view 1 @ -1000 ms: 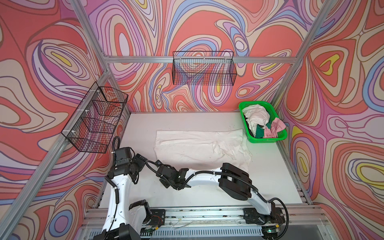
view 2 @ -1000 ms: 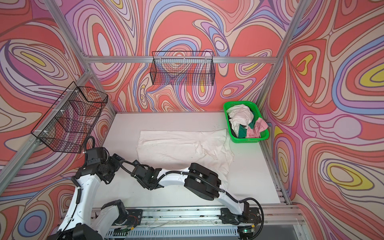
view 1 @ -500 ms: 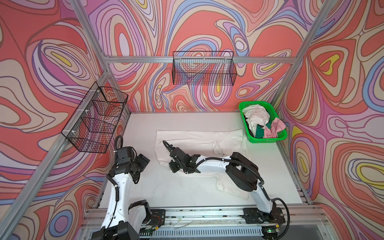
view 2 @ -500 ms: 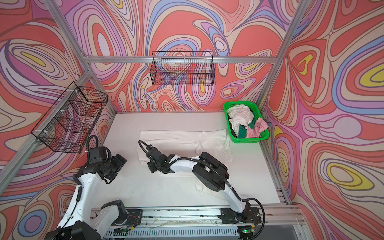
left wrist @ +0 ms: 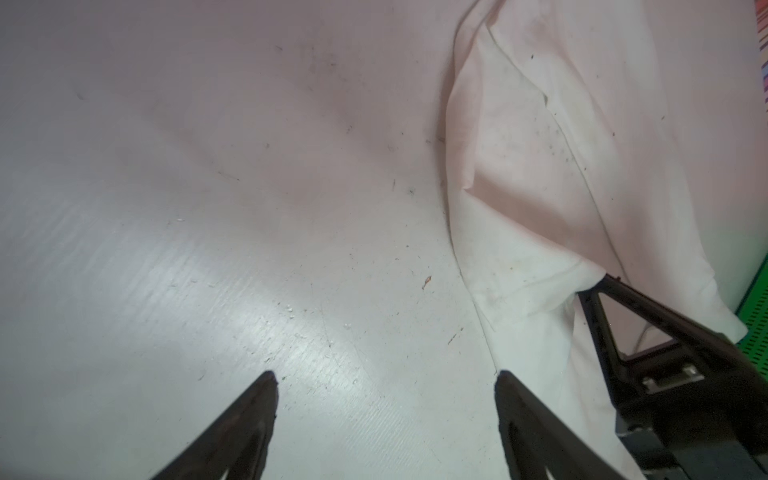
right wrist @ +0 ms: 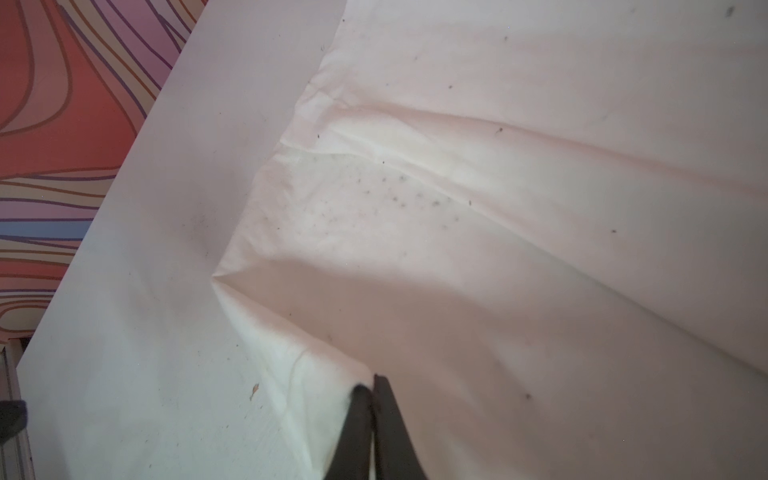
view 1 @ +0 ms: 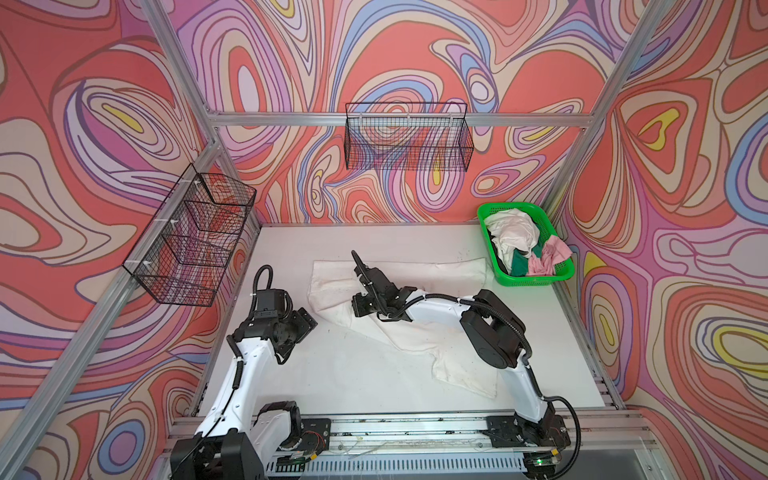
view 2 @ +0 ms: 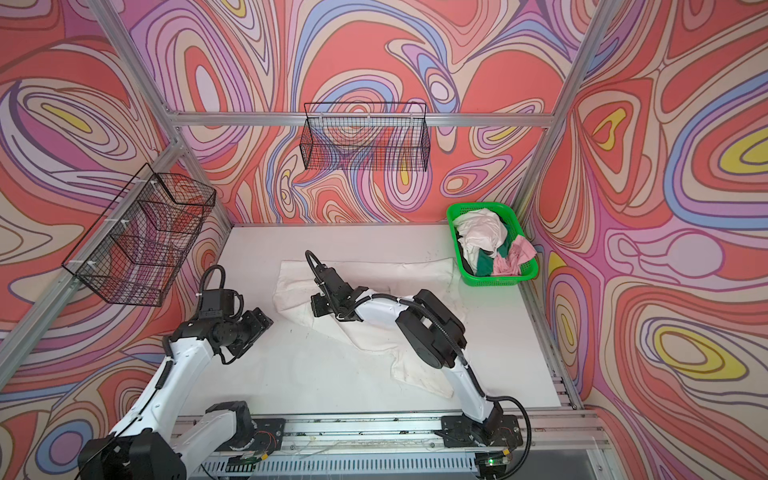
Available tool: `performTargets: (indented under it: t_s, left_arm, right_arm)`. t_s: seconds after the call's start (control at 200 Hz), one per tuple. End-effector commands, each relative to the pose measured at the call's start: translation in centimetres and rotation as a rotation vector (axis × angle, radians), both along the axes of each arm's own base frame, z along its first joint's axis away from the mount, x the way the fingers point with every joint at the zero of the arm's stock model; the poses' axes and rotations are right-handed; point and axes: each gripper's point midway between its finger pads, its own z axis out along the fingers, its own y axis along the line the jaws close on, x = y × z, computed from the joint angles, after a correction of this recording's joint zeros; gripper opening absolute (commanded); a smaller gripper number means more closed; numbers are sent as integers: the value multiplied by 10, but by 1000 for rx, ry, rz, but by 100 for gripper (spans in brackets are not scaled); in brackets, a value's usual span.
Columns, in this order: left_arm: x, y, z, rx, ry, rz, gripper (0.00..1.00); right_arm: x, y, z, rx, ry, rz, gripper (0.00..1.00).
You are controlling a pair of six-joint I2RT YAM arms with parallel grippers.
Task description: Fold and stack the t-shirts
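Note:
A large white t-shirt (view 1: 419, 274) (view 2: 386, 274) lies spread across the middle of the table, one end trailing toward the front right. My right gripper (view 1: 358, 309) (view 2: 318, 309) (right wrist: 372, 384) reaches across to the shirt's near left corner and is shut on a fold of its cloth; the left wrist view shows its tip (left wrist: 606, 284) pinching the fabric. My left gripper (view 1: 307, 326) (view 2: 264, 322) (left wrist: 384, 376) hangs open over bare table just left of the shirt, holding nothing. Crumpled white (view 1: 513, 232), dark green (view 1: 519, 264) and pale pink (view 1: 548, 257) t-shirts fill the green basket.
The green mesh basket (view 1: 528, 281) (view 2: 494, 280) stands at the far right corner of the white table (view 1: 332, 374). Black wire baskets hang on the back wall (view 1: 407, 141) and the left wall (view 1: 191, 237). Metal frame rails run along the table's front.
My right gripper has carried the shirt's corner from the front of the table back toward the far side. The left gripper has moved slightly to the right.

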Motion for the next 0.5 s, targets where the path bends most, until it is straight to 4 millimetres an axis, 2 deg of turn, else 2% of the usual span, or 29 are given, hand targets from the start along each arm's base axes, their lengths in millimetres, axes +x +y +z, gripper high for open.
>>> performTargets:
  t_s: [0.0, 0.2, 0.33, 0.431, 0.496]
  left_arm:
    - [1, -21, -10, -28, 17, -75, 86]
    - [15, -72, -20, -148, -32, -127, 85]
    - [24, -103, -32, -139, -10, -190, 83]
    - [30, -109, -41, -70, 15, -227, 80]
    - [33, -106, -47, -14, 23, -240, 77]
  right_arm:
    - [-5, 1, -14, -36, 20, 17, 0]
    - [-8, 0, -25, -39, 39, 20, 0]
    - [-7, 1, -26, -37, 40, 19, 0]
    - [-10, 2, -28, -33, 52, 27, 0]
    - [-12, 2, -30, -32, 58, 28, 0]
